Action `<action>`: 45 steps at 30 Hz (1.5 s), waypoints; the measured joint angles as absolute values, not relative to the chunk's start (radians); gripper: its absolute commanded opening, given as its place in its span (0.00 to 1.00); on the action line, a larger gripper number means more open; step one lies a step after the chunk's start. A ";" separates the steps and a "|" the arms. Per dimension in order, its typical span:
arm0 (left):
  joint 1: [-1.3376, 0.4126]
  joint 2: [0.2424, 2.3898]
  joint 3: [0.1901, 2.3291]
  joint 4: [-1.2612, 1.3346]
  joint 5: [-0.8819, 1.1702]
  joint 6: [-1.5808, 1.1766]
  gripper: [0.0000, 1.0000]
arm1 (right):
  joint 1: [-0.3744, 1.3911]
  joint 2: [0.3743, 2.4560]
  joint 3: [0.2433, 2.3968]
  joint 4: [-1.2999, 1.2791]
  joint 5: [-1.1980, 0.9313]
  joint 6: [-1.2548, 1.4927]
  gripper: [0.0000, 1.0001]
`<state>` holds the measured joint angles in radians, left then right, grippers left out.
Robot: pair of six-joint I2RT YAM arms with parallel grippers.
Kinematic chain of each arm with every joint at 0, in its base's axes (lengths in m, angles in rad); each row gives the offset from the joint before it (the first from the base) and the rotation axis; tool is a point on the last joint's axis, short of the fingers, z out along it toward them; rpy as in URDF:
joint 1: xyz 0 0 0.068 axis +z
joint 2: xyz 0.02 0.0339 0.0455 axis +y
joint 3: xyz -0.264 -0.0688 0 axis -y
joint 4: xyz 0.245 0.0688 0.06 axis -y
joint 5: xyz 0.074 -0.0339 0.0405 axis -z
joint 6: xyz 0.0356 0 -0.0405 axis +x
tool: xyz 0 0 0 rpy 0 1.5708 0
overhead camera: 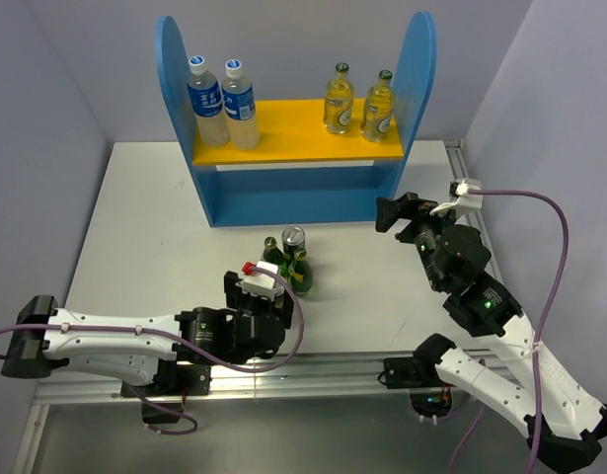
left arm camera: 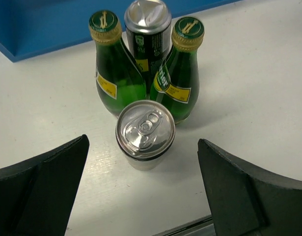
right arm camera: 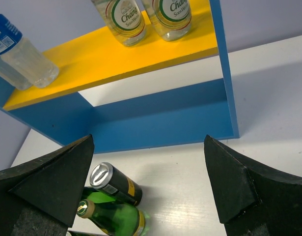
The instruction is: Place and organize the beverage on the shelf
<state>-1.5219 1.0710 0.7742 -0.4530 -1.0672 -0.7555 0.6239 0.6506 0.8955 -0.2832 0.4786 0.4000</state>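
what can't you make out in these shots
- Top view: the near can is hidden under the left arm.
- Left wrist view: the far can label is mostly hidden behind the green bottles.
- Right wrist view: the pale-yellow bottles are cut off by the top edge, caps unseen.

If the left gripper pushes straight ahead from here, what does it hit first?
The near silver-topped can, standing centred ahead of the open left gripper; two green bottles stand right behind it.
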 measured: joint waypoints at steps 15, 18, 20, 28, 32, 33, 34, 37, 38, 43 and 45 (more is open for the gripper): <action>-1.436 1.150 0.582 -0.167 -0.984 -0.734 0.98 | 0.642 0.658 0.896 -0.286 0.505 0.400 1.00; -1.374 1.187 0.546 -0.053 -0.942 -0.680 0.93 | 0.642 0.658 0.896 -0.286 0.508 0.400 1.00; -1.340 1.219 0.532 0.014 -0.920 -0.646 0.85 | 0.643 0.658 0.896 -0.286 0.509 0.400 1.00; -1.270 1.286 0.517 0.168 -0.872 -0.565 0.03 | 0.644 0.664 0.896 -0.286 0.516 0.399 1.00; -1.274 1.273 0.528 0.117 -0.873 -0.584 0.00 | 0.644 0.665 0.896 -0.286 0.516 0.399 1.00; -1.280 1.256 0.529 0.081 -0.879 -0.597 0.00 | 0.644 0.665 0.896 -0.286 0.516 0.399 1.00; -1.289 1.233 0.529 0.036 -0.885 -0.612 0.00 | 0.644 0.665 0.896 -0.285 0.516 0.399 1.00; -1.309 1.130 0.529 -0.099 -0.908 -0.638 0.00 | 0.644 0.665 0.896 -0.284 0.515 0.399 1.00; -1.310 1.094 0.529 -0.126 -0.915 -0.638 0.00 | 0.644 0.665 0.896 -0.283 0.514 0.398 1.00; -1.255 0.911 0.532 -0.167 -0.932 -0.583 0.00 | 0.646 0.669 0.884 -0.264 0.488 0.392 0.99; -1.185 0.886 0.544 -0.162 -0.924 -0.550 0.00 | 0.650 0.679 0.878 -0.255 0.465 0.384 0.99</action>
